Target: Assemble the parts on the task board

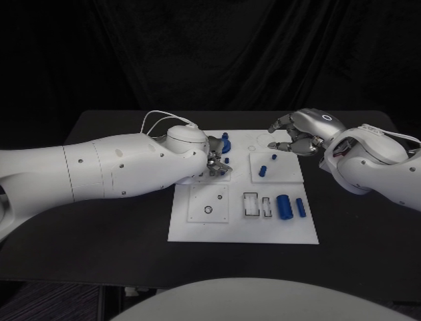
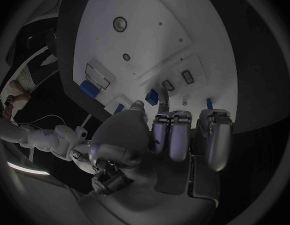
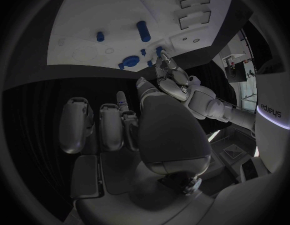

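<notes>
- Black counter (image 1: 95, 234) carrying the white task board (image 1: 196, 231); blue parts (image 1: 284, 206) lie at its right.
- Left hand (image 1: 216, 162) over the board's far-left section; grip cannot be told.
- Right hand (image 1: 302, 137), fingers curled, empty, at the far-right edge.

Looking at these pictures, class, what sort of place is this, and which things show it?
Probably a robotics lab test bench: a black table against black drapes, a white task board with small blue parts, worked by two white robot arms.
</notes>
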You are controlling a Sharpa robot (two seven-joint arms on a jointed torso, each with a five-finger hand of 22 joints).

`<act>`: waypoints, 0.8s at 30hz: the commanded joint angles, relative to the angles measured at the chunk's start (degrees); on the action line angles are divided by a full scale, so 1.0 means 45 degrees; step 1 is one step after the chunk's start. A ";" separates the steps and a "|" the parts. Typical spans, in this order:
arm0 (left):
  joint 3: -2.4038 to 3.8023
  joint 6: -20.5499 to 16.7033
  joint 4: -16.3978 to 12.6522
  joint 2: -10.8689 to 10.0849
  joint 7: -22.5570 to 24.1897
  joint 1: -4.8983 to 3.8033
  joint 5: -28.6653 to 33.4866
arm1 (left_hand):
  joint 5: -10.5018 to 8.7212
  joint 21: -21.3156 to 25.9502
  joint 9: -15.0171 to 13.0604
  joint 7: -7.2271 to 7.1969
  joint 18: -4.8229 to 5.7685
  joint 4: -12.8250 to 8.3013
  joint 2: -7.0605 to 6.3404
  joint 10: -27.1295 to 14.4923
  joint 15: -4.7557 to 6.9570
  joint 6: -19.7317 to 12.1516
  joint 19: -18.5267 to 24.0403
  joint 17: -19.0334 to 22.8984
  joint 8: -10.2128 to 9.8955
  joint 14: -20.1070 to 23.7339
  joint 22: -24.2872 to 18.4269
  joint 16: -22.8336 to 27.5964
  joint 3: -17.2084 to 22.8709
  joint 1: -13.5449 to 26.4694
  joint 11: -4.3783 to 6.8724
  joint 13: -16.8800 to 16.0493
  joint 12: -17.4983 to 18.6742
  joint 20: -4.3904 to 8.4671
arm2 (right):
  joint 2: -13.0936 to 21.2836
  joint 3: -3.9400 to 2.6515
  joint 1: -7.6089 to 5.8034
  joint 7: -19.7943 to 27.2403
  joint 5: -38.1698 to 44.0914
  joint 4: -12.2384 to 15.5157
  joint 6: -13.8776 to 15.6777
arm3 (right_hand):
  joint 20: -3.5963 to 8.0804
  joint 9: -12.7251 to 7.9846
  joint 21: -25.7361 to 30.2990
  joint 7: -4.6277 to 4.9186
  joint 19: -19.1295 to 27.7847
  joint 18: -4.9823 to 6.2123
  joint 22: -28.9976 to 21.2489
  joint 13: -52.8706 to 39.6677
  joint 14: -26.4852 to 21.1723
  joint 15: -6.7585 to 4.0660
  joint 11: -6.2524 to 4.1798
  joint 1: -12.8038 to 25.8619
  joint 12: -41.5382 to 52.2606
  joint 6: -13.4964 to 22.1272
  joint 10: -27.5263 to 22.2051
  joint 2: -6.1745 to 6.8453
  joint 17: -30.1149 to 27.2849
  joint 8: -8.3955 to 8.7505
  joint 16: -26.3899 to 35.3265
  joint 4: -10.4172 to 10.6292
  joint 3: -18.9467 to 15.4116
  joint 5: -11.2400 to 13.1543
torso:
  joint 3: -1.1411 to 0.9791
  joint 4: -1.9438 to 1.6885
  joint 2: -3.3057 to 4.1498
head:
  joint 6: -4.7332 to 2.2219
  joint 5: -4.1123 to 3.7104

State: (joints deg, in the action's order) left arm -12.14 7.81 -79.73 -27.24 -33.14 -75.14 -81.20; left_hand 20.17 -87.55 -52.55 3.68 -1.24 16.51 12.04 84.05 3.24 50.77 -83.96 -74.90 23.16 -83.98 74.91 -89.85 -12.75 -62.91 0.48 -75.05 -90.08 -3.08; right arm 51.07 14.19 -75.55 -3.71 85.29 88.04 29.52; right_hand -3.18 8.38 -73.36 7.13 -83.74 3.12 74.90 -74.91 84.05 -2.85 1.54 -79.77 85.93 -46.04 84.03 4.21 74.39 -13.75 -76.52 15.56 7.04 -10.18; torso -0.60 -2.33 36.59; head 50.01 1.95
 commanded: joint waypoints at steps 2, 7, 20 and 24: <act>0.0012 -0.0279 0.0080 0.0101 0.0408 0.0064 -0.0005 | 0.0332 0.0081 -0.0097 -0.0001 -0.0047 -0.0017 0.0041 0.1323 -0.0073 -0.0051 -0.0312 -0.3355 -0.0148 -0.1338 0.2227 -0.0033 0.0201 -0.0063 -0.0060 -0.3321 0.0018 -0.0107 | 0.0001 -0.0008 0.0031 -0.0222 0.0036 -0.0008 -0.0134 | -0.0103 -0.0011 0.0064 -0.0007 -0.0025 0.0177 0.1575 -0.1737 0.0648 0.0111 0.0102 -0.0098 -0.0017 -0.0077 0.0066 -0.0065 -0.0010 -0.0043 0.0045 -0.0088 0.0018 -0.0067 | 0.0001 0.0000 0.0005 | -0.0002 -0.0033; 0.0012 -0.0399 0.0173 0.0170 0.0511 0.0119 -0.0005 | 0.0539 0.0080 -0.0171 -0.0009 -0.0044 -0.0013 0.0025 0.1323 -0.0071 0.0001 -0.0324 -0.3355 -0.0219 -0.1338 0.2243 -0.0033 0.0293 -0.0117 -0.0054 -0.3321 0.0018 -0.0108 | 0.0009 -0.0008 0.0031 -0.0248 0.0036 -0.0002 -0.0164 | -0.0105 -0.0013 0.0097 -0.0006 -0.0014 0.0184 0.1561 -0.1719 0.0644 0.0114 0.0107 -0.0107 -0.0028 -0.0083 0.0052 -0.0069 -0.0028 -0.0046 0.0061 -0.0094 0.0021 -0.0080 | -0.0003 -0.0008 0.0008 | -0.0002 -0.0067; 0.0012 -0.0308 0.0485 0.0283 0.0487 0.0215 -0.0005 | 0.1494 0.0102 -0.0507 -0.0051 -0.0045 -0.0023 -0.0154 0.1323 -0.0044 0.0150 -0.0330 -0.3355 -0.0571 -0.1338 0.2266 -0.0033 0.0857 -0.0384 -0.0021 -0.3321 0.0018 -0.0086 | 0.0003 -0.0008 0.0031 -0.0288 0.0036 0.0006 -0.0267 | -0.0116 -0.0024 0.0133 0.0001 -0.0002 0.0191 0.1548 -0.1712 0.0638 0.0129 0.0126 -0.0146 -0.0033 -0.0126 0.0044 -0.0085 -0.0055 -0.0068 0.0085 -0.0120 0.0036 -0.0128 | -0.0009 0.0017 0.0007 | -0.0002 -0.0042; 0.0012 -0.0360 0.0653 0.0347 0.0532 0.0259 -0.0005 | 0.1721 0.0108 -0.0633 -0.0087 -0.0046 -0.0036 -0.0228 0.1323 -0.0025 0.0250 -0.0332 -0.3355 -0.0607 -0.1338 0.2272 -0.0033 0.1080 -0.0494 0.0006 -0.3321 0.0018 -0.0071 | 0.0002 -0.0008 0.0031 -0.0290 0.0064 0.0012 -0.0277 | -0.0124 -0.0031 0.0140 0.0007 -0.0001 0.0192 0.1548 -0.1710 0.0636 0.0138 0.0136 -0.0163 -0.0035 -0.0162 0.0041 -0.0105 -0.0061 -0.0086 0.0089 -0.0129 0.0046 -0.0169 | -0.0009 0.0012 0.0007 | -0.0002 -0.0070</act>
State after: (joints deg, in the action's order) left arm -12.14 6.72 -76.96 -25.88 -31.80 -74.11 -81.23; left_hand 27.77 -87.30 -55.31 3.28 -1.25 16.28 10.89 84.05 3.25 51.61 -83.96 -74.94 20.69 -83.96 74.90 -89.85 -8.05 -64.68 0.48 -75.05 -90.07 -3.08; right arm 51.07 14.19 -75.55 -3.99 85.29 88.02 28.74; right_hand -3.18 8.32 -72.88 7.13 -83.74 3.12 74.93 -74.91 83.84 -2.65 1.75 -80.00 85.93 -46.46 83.82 3.98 74.19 -13.75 -76.52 15.41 7.20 -10.63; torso -0.63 -2.27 36.62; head 50.00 1.73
